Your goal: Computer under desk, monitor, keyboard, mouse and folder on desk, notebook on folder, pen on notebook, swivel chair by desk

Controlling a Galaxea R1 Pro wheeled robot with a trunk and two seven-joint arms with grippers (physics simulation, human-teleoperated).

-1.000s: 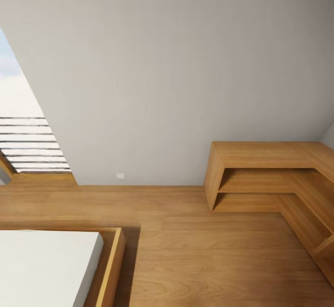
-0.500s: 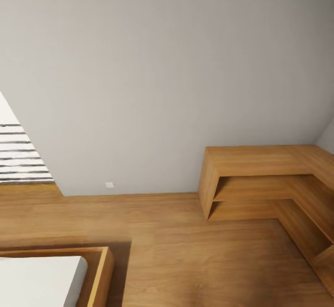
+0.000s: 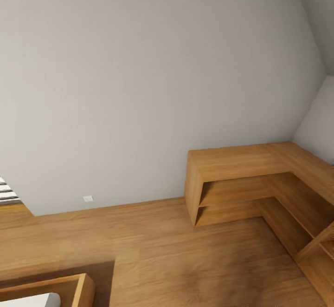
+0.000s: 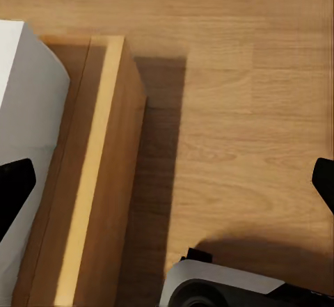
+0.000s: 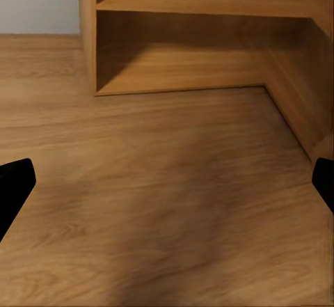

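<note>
Wooden L-shaped shelf unit cut off at right, bed frame corner barely visible, left tool and right tool spread wide, empty

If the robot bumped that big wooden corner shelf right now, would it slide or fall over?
Probably neither. The wooden corner shelf sits low and wide on the floor, so tipping seems unlikely. Its L-shape hugs the grey wall and the side wall, and its boards look thick, so it is likely heavy and stiff.
</note>
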